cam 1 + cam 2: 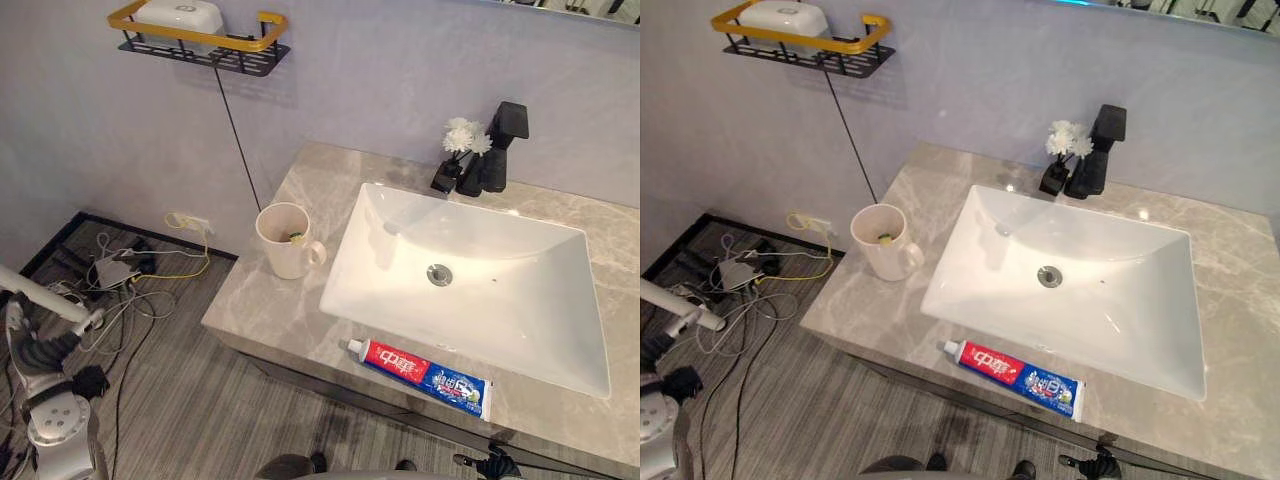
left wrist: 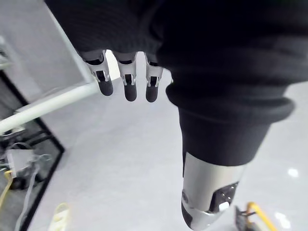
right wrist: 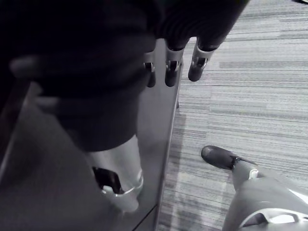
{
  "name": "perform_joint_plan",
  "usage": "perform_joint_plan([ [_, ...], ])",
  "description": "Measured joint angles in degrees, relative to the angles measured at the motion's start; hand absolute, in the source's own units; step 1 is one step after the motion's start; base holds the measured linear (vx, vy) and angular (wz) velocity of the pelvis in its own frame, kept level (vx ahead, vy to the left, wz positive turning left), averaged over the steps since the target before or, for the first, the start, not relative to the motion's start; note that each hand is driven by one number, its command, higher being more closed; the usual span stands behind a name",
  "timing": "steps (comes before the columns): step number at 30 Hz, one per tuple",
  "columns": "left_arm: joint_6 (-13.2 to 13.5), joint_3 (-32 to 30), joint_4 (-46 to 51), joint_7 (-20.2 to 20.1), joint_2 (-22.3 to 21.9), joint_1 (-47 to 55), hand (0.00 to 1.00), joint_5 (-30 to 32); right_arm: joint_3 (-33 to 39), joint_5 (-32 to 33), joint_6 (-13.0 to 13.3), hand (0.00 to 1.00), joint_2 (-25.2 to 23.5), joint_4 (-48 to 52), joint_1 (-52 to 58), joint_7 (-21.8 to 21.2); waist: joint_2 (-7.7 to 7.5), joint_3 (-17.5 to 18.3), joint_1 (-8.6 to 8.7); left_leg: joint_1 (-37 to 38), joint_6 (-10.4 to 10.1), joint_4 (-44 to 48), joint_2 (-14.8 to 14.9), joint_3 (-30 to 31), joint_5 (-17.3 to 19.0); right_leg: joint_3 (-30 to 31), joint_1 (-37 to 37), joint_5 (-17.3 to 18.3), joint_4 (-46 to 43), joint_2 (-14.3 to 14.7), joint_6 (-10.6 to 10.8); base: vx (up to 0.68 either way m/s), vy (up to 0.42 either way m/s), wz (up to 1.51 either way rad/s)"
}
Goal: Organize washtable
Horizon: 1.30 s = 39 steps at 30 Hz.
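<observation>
Currently | toothpaste tube (image 1: pixel 420 377) lies before sink (image 1: pixel 520 320) | cup (image 1: pixel 286 248) upright, possibly holding something

- Counter (image 1: pixel 300 200): the right end and the near right corner are cut off by the picture's edge.
- Cup (image 1: pixel 287 245): a small yellow-green item (image 1: pixel 296 237) lies inside, too small to identify.
- Wall shelf (image 1: pixel 245 55), far left: the white container (image 1: pixel 180 15) on it has its top clipped at the upper edge in the left eye view.
- Tap (image 1: pixel 508 125): its base merges with the dark vase (image 1: pixel 445 180) just to its left; whether they touch cannot be told.
- Left hand (image 2: pixel 130 89) and right hand (image 3: pixel 171 72): the palms are hidden under the dark cover, and only the fingertips and thumb show.
</observation>
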State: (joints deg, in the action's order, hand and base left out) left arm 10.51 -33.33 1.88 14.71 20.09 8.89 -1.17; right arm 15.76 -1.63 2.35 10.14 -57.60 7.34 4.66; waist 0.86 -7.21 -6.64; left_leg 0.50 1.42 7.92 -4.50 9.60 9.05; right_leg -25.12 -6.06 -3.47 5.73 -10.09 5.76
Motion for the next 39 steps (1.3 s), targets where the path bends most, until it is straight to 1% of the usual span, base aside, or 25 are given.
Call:
perform_joint_plan([
  [1, 0.1, 1.48, 4.35, 0.65, -0.43, -0.02, 0.0, 1.4, -0.05, 0.0, 0.19, 0.0, -0.01, 0.04, -0.02, -0.16, 0.06, 0.0, -0.43, -0.43, -0.05, -0.05, 0.0, 0.02, -0.37, -0.03, 0.42, 0.13, 0.0, 0.01, 0.19, -0.13, -0.062, 0.04],
  [3, 0.63, 3.78, 8.93, 0.79, -1.48, 0.06, 0.0, 3.38, -0.1, 0.02, 0.34, 0.0, -0.03, 0.03, -0.03, -0.59, 0.22, 0.12, -0.43, -0.56, -0.35, -0.05, 0.02, 0.45, -0.66, -0.21, 0.32, 0.42, 0.0, 0.04, 0.61, -0.11, -0.065, 0.11],
  [4, 1.22, 7.08, 13.17, 0.74, -2.28, 0.21, 0.0, 4.64, -0.67, 0.04, 0.83, 0.0, -0.02, 0.03, -0.02, -1.09, 0.48, 0.32, -0.41, -0.69, -0.91, -0.21, 0.29, 0.74, -1.04, -0.39, 0.37, 0.42, 0.0, 0.21, 0.62, -0.1, -0.064, 0.12],
  [6, 1.42, 11.17, 17.92, 0.65, -2.56, 0.43, 0.0, 5.11, -1.46, 0.04, 1.24, 0.0, -0.18, 0.02, -0.03, -1.21, 0.66, 0.48, -0.36, -0.68, -1.31, -0.74, 0.68, 1.06, -1.43, -0.54, 0.49, 0.39, 0.0, 0.32, 0.66, -0.09, -0.057, 0.07],
  [7, 2.01, 13.9, 21.02, 0.29, -2.64, 0.92, 0.0, 5.74, -2.18, 0.05, 1.3, 0.0, -0.32, 0.01, -0.05, -1.24, 0.68, 0.7, -0.34, -0.69, -1.48, -1.18, 0.99, 1.12, -1.66, -0.55, 0.67, 0.38, 0.0, 0.56, 0.65, -0.1, -0.076, -0.04],
  [8, 3.44, 18.42, 25.8, -0.55, -2.63, 1.69, 0.0, 6.49, -3.43, 0.05, 1.45, 0.0, -0.59, 0.01, -0.26, -1.29, 0.63, 0.99, -0.29, -0.73, -1.83, -1.68, 1.53, 1.08, -1.91, -0.14, 1.15, 0.33, 0.01, 1.08, 0.59, -0.07, -0.067, -0.1],
  [10, 4.75, 23.44, 30.52, -2.08, -2.48, 1.68, 0.0, 7.83, -5.3, 0.05, 1.69, 0.0, -0.88, 0.01, -0.67, -1.62, 0.57, 1.09, -0.04, -0.79, -2.22, -1.99, 2.27, 1.08, -2.17, 0.06, 1.43, 0.16, 0.01, 1.87, 0.38, -0.06, -0.083, -0.09],
  [11, 5.08, 24.86, 31.65, -2.42, -2.06, 1.66, 0.0, 8.77, -5.87, 0.05, 1.74, 0.0, -1.0, 0.01, -0.8, -1.74, 0.5, 1.13, 0.08, -0.76, -2.3, -1.96, 2.58, 1.05, -2.22, 0.15, 1.44, 0.14, 0.01, 2.15, 0.34, -0.04, -0.067, -0.04],
  [12, 5.1, 25.84, 32.32, -2.54, -1.6, 1.66, 0.0, 9.39, -6.34, 0.05, 1.77, 0.0, -0.99, 0.01, -0.84, -1.85, 0.42, 1.19, 0.21, -0.77, -2.44, -1.96, 2.76, 1.07, -2.31, 0.14, 1.45, 0.15, 0.01, 2.31, 0.33, -0.02, -0.044, -0.03],
  [14, 5.09, 29.61, 33.84, -3.79, -0.03, 1.64, 0.0, 13.43, -7.67, 0.04, 1.79, 0.0, -1.03, -0.01, -1.25, -2.14, 0.19, 1.32, 0.98, -0.89, -2.51, -1.98, 3.37, 0.98, -2.34, 0.25, 1.67, 0.15, 0.01, 2.97, 0.25, -0.02, -0.046, -0.03],
  [16, 5.08, 32.92, 34.12, -5.35, 1.3, 1.37, 0.0, 16.28, -7.97, 0.02, 1.8, 0.0, -1.36, 0.0, -1.51, -2.2, -0.18, 1.62, 1.2, -1.34, -2.67, -1.98, 3.65, 0.73, -2.44, 0.49, 2.29, 0.03, 0.02, 3.23, 0.06, -0.01, -0.023, -0.07],
  [18, 5.09, 34.58, 34.11, -6.77, 1.61, 1.19, 0.0, 17.93, -8.5, 0.02, 1.8, 0.0, -1.31, -0.01, -1.99, -2.2, -0.36, 1.68, 1.19, -1.71, -2.71, -1.95, 3.78, 0.37, -2.48, 0.89, 2.79, -0.12, 0.01, 3.34, -0.15, -0.02, -0.001, -0.17],
  [19, 5.04, 36.35, 34.07, -8.26, 1.7, 1.13, 0.0, 19.43, -9.56, 0.01, 1.83, 0.0, -1.29, 0.0, -2.48, -2.26, -0.65, 1.75, 1.24, -1.81, -2.75, -1.95, 3.94, -0.64, -2.51, 1.9, 3.32, -0.34, 0.01, 3.41, -0.43, -0.02, 0.015, -0.23],
  [21, 5.02, 38.83, 34.0, -9.23, 2.36, 0.62, 0.0, 20.75, -10.11, -0.01, 1.93, 0.0, -1.44, 0.01, -2.58, -2.33, -0.97, 1.94, 1.52, -1.76, -2.75, -1.93, 3.91, -0.98, -2.51, 2.05, 3.34, -0.38, 0.01, 3.34, -0.45, -0.01, 0.019, -0.13],
  [22, 5.0, 40.22, 33.84, -9.87, 3.03, 0.28, 0.0, 22.16, -10.12, -0.01, 2.09, 0.0, -1.65, 0.01, -2.65, -2.35, -1.27, 2.13, 1.48, -1.74, -2.75, -1.91, 3.91, -1.15, -2.51, 2.21, 3.39, -0.41, 0.01, 3.31, -0.49, -0.01, 0.017, -0.05],
  [24, 4.91, 41.85, 32.78, -10.78, 3.27, -0.29, 0.0, 23.02, -10.3, -0.01, 2.17, 0.0, -1.87, 0.01, -2.67, -2.35, -1.73, 2.4, 1.48, -1.74, -2.75, -1.89, 3.89, -1.31, -2.51, 2.35, 3.45, -0.48, 0.02, 3.27, -0.56, -0.02, 0.016, -0.04],
  [29, 3.79, 45.39, 28.16, -12.17, 3.15, -0.6, 0.0, 26.87, -12.18, -0.04, 2.17, 0.0, -1.87, 0.06, -3.13, -2.38, -2.44, 2.83, 1.52, -1.77, -2.71, -1.86, 3.88, -1.96, -2.54, 3.07, 3.76, -0.81, 0.05, 3.2, -0.68, -0.04, 0.02, -0.07],
  [33, 2.68, 47.86, 24.1, -12.29, 2.47, -1.28, 0.0, 29.52, -12.3, -0.05, 2.17, 0.0, -1.89, 0.5, -3.17, -2.39, -2.57, 2.87, 1.99, -1.83, -2.65, -1.85, 3.88, -2.01, -2.6, 3.12, 3.81, -0.97, 0.05, 3.19, -0.71, -0.02, 0.008, -0.01],
  [35, 2.14, 49.22, 22.59, -12.29, 1.86, -1.38, 0.0, 31.13, -12.3, -0.06, 2.17, 0.0, -1.9, 0.6, -3.32, -2.41, -2.63, 2.88, 2.62, -1.88, -2.64, -1.86, 3.88, -2.05, -2.62, 3.11, 3.85, -0.98, 0.05, 3.18, -0.71, 0.0, 0.0, 0.0],
  [39, 1.46, 51.9, 18.62, -12.4, 0.26, -2.9, 0.0, 33.06, -12.25, -0.08, 2.12, 0.0, -1.92, 0.61, -3.47, -2.41, -2.62, 2.87, 2.72, -1.84, -2.63, -2.07, 3.87, -2.18, -2.64, 3.24, 4.16, -1.14, 0.21, 3.25, -0.8, 0.0, 0.009, -0.05],
])
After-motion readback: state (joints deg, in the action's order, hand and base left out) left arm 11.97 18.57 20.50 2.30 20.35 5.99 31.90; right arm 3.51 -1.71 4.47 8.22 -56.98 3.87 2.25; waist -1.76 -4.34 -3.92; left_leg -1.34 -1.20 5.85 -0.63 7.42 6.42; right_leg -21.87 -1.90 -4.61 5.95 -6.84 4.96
